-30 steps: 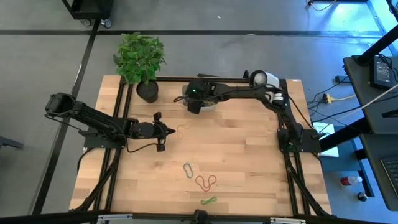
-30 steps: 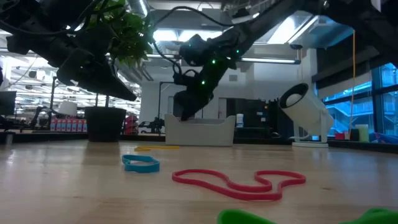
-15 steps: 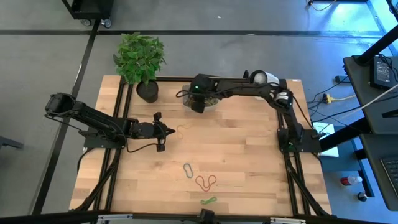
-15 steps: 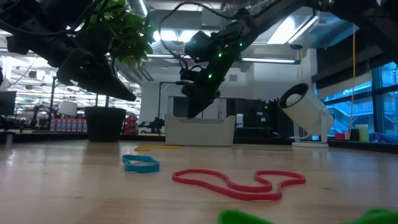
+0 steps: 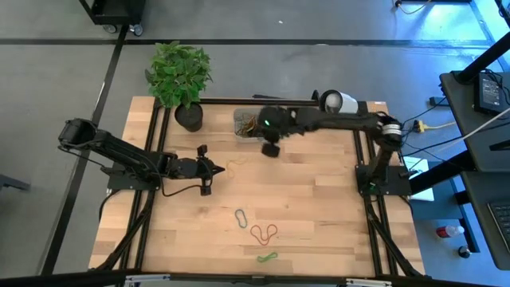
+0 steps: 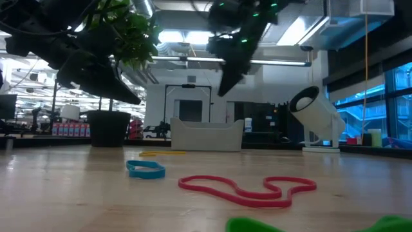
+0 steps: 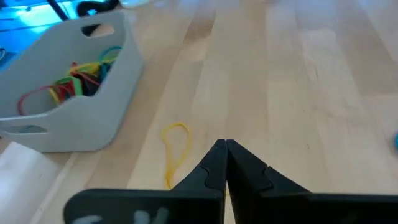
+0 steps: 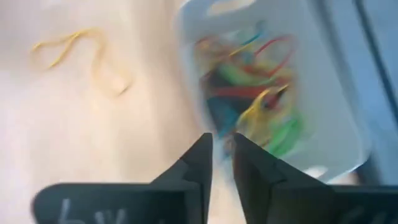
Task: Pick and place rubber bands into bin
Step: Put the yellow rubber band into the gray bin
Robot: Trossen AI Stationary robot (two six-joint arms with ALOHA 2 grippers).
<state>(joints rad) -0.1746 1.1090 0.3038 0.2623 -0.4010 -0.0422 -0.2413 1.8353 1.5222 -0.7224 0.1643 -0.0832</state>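
Note:
The bin (image 5: 249,123) stands at the table's far side and holds several coloured rubber bands (image 8: 255,81). My right gripper (image 5: 271,148) hangs in the air just off the bin's near right corner, well above the table (image 6: 225,90). Its fingers are a little apart with nothing between them (image 8: 222,146). My left gripper (image 5: 219,166) waits shut at mid-left (image 7: 224,146), next to a yellow band (image 7: 176,149) lying flat on the wood. A blue band (image 5: 241,218), a red band (image 5: 264,233) and a green band (image 5: 267,257) lie flat near the front edge.
A black plant pot (image 5: 189,117) with a leafy plant stands left of the bin. A white round lamp (image 5: 333,100) sits at the far right. Bare wood lies between the bin and the near bands (image 6: 248,188).
My right gripper has risen from low over the bin and swung toward the table's right and near side, and now hangs high beside the bin. The bin and the bands on the table have stayed where they were.

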